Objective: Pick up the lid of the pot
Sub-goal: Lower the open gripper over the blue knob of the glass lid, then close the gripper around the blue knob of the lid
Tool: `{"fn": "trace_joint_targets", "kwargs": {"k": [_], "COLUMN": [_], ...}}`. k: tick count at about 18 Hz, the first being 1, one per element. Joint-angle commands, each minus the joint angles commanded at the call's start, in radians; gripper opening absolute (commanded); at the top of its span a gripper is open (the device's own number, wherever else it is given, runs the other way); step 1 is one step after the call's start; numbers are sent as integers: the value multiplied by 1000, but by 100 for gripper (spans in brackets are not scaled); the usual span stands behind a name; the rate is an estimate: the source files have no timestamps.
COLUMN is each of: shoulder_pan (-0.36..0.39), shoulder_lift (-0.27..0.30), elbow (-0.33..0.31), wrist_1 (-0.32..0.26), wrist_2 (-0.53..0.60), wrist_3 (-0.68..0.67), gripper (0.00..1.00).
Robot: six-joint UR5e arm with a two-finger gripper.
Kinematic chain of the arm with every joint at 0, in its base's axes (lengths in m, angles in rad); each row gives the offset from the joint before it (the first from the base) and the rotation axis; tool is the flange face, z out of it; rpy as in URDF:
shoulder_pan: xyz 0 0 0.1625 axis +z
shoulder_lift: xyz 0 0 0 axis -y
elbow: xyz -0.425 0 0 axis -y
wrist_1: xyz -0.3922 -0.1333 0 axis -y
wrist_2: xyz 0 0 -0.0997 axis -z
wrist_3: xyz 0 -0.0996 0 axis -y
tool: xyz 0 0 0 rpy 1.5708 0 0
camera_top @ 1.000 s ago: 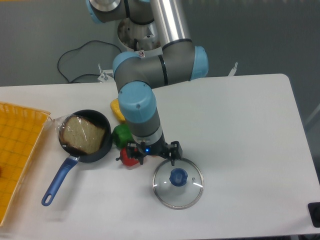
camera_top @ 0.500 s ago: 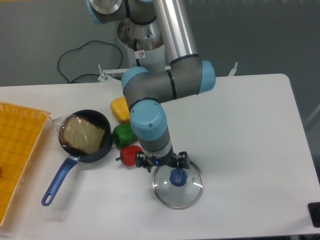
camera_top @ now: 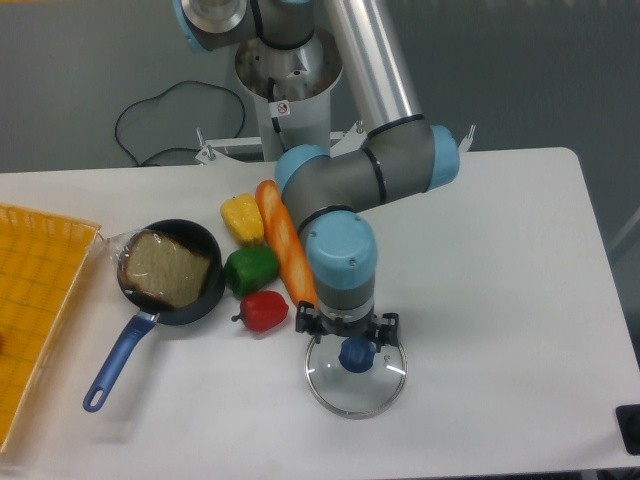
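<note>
Pot lid (camera_top: 328, 390): take it by the blue knob (camera_top: 357, 357)

The lid lies flat on the white table (camera_top: 500, 280), on the near side, its round knob up and just below my gripper (camera_top: 348, 322). My fingers are spread wide, one toward each side of the knob, with nothing held between them. How high I hover above it I can't judge from this one view.

It looks like clear glass with a thin rim: stiff, breakable, and likely a bit heavy for its size. The glass would slide under me, so I should leave it alone and pinch the knob low, across its middle. The knob seems smooth and rounded; a high or off-centre grip could slip or let the lid tilt.

Close beside the lid, on the left side, lies a red vegetable (camera_top: 263, 312). A long orange thing (camera_top: 284, 245), partly hidden by my body, reaches in near one finger, so I'd best descend straight. Past them sit a green pepper (camera_top: 251, 270), a yellow item (camera_top: 242, 219) and a black pan (camera_top: 203, 303).
</note>
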Motion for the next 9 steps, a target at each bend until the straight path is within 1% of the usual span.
{"fn": "trace_joint_targets", "kwargs": {"k": [2,4,9], "shoulder_pan": [6,11,11], "shoulder_lift": [-9,-14,-25], "elbow": [3,5,5], "wrist_1": [2,3,9], "wrist_2": [-2,-11,-15], "wrist_3": [2,40,45], "gripper": [100,100,99]}}
